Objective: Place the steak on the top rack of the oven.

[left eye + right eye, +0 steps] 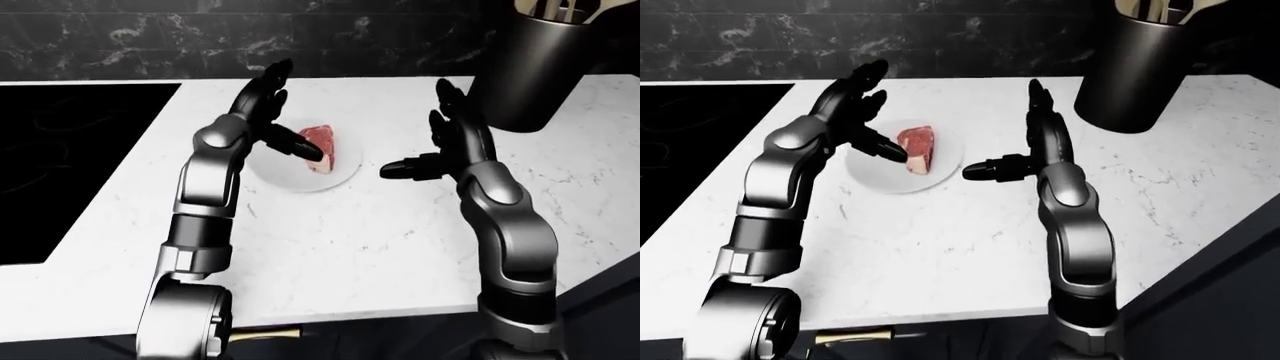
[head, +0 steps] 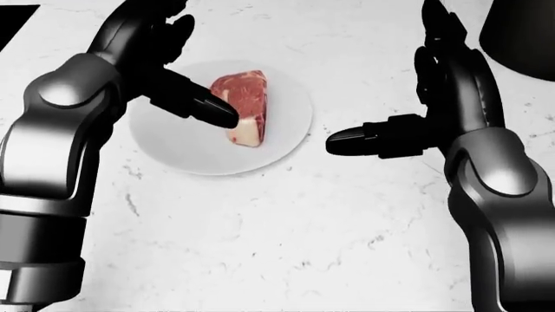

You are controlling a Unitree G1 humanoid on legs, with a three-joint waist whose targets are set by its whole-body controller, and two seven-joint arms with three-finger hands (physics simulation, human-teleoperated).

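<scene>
A red raw steak (image 2: 244, 104) with a pale fat edge lies on a round white plate (image 2: 278, 140) on the white marble counter. My left hand (image 2: 174, 62) is open, over the plate's left side, its thumb tip next to the steak's left edge. My right hand (image 2: 408, 97) is open, to the right of the plate, palm toward the steak, thumb pointing at the plate's rim without touching it. The oven does not show in any view.
A black cooktop (image 1: 60, 165) is set into the counter (image 1: 380, 247) at the left. A tall dark utensil holder (image 1: 535, 67) stands at the top right, close behind my right hand. A dark marble wall (image 1: 200, 34) runs along the top. The counter's near edge is at the bottom.
</scene>
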